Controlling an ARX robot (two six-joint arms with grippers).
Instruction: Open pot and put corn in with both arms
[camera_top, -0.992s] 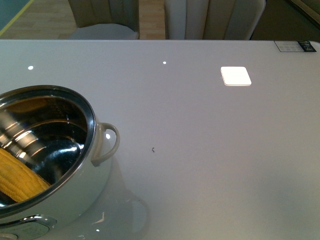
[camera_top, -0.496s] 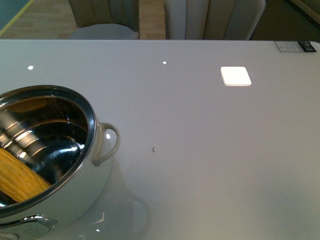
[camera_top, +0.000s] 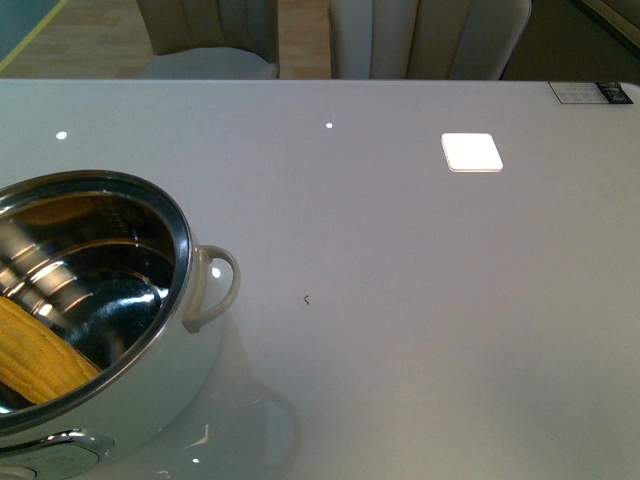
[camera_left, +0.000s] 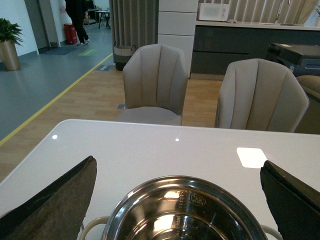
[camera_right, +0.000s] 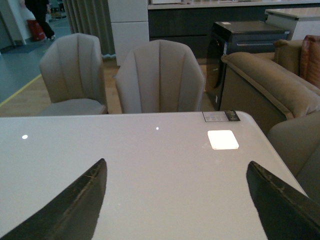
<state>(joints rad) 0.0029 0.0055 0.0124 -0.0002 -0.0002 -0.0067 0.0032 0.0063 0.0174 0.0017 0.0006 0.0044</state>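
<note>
Front view: we see the lidless pot (camera_top: 150, 400), white outside and mirror-steel inside, on a glossy white table (camera_top: 420, 300). The yellow corn (camera_top: 35, 350) lies inside the pot against its wall.

Left wrist view: our left gripper (camera_left: 175, 200) hangs spread wide above the pot (camera_left: 185, 210); two grey chairs (camera_left: 155, 82) stand beyond the pot.

Right wrist view: our right gripper (camera_right: 175, 210) hangs open over bare table.

My left gripper (camera_left: 177, 200) hung with its fingers (camera_left: 55, 200) spread wide, holding nothing. My right gripper (camera_right: 175, 205) was likewise parted wide and empty-handed.
</note>
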